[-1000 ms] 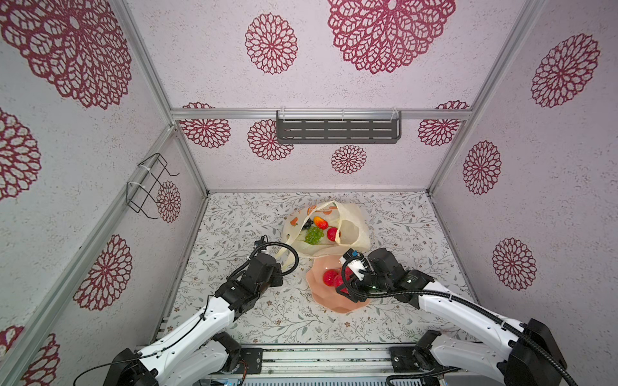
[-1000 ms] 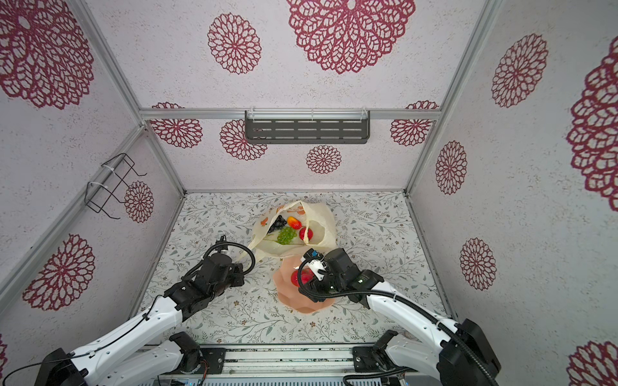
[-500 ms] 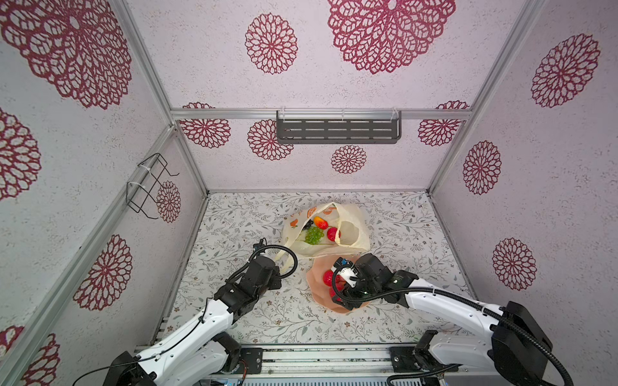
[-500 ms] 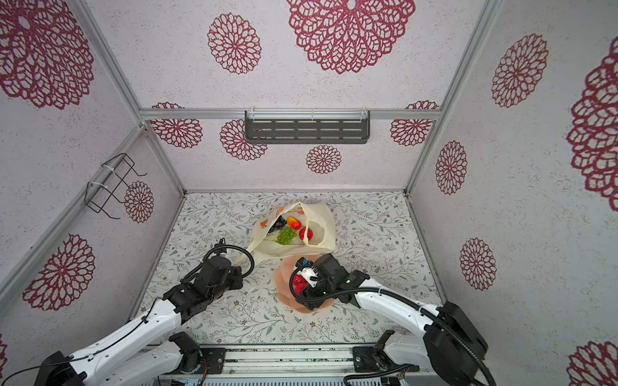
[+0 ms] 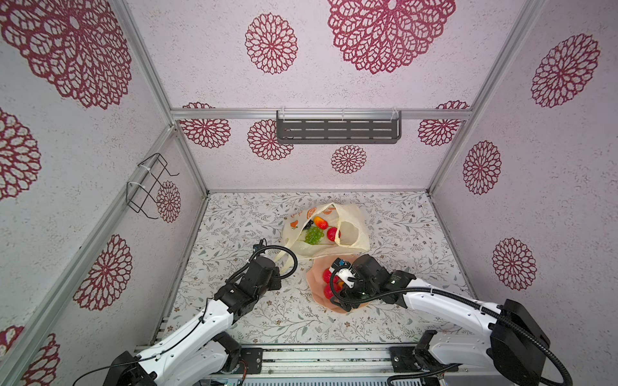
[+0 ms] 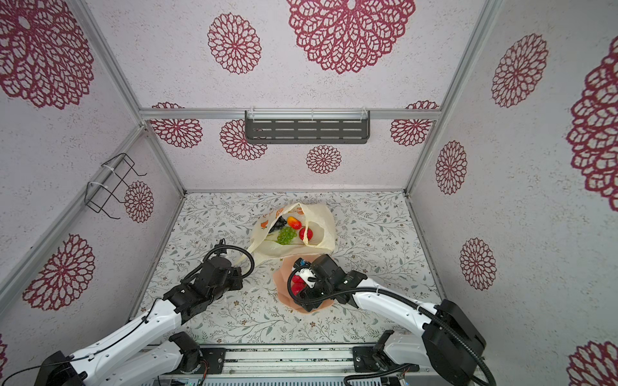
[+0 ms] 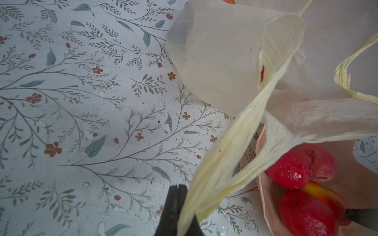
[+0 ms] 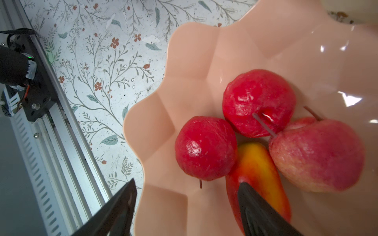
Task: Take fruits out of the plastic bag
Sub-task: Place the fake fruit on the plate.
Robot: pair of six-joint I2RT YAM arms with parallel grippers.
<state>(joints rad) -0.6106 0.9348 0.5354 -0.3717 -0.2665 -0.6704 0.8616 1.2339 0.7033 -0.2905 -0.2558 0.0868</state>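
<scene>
Floral bench [image 5: 234, 234] carries the plastic bag [image 5: 351, 234] beyond a peach bowl [image 8: 184, 61]. Left tool [image 7: 177, 189] is pinched shut on its thin, limp handle [image 7: 225, 155]; right tool [image 8: 187, 182] gapes empty over the bowl. Fruits [image 5: 313, 235] inside look light, hard, slippery: grip across the middle.

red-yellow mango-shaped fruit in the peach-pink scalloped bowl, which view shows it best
Right wrist view: the red-yellow mango shows close, nearly whole. Left wrist view: only a strip behind red fruits. In both top views the right arm mostly covers it.
</scene>
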